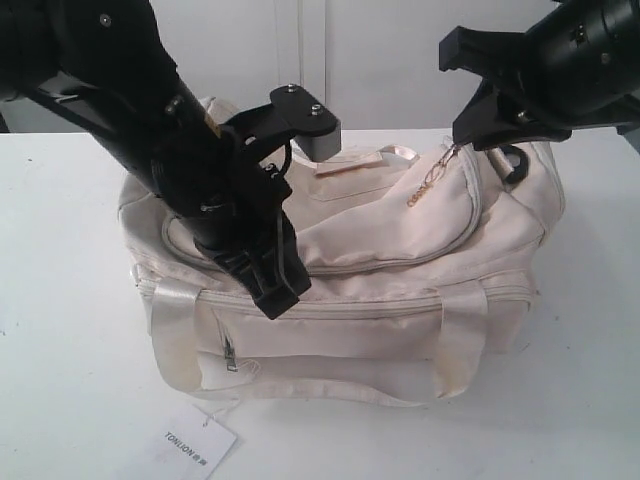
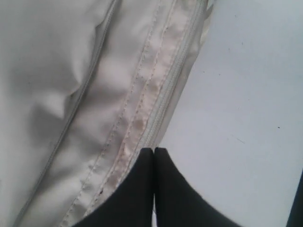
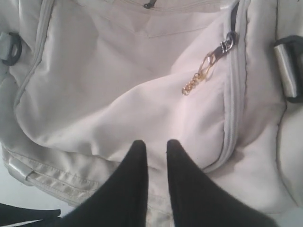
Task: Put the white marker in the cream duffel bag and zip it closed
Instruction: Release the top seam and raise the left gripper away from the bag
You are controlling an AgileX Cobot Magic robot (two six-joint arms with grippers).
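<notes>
The cream duffel bag [image 1: 400, 250] lies on the white table, its top flap slumped. Its gold ring zipper pull [image 1: 430, 185] dangles from the slider on the curved grey zipper [image 3: 235, 94]. My left gripper [image 1: 278, 300] is shut, its tips in the air above the bag's front edge. In the left wrist view the left gripper [image 2: 154, 149] shows nothing between its fingers. My right gripper [image 1: 478, 110] hovers over the bag's right end. In its own view the right gripper [image 3: 155, 142] stands narrowly open, empty, short of the pull [image 3: 199, 75]. The white marker is out of view.
A white paper tag [image 1: 198, 445] with printed text lies on the table [image 1: 60, 380] in front of the bag. A small front zip pocket [image 1: 232, 352] faces the camera. A black end ring [image 3: 9, 47] and a strap buckle [image 3: 286, 68] sit at the bag's ends.
</notes>
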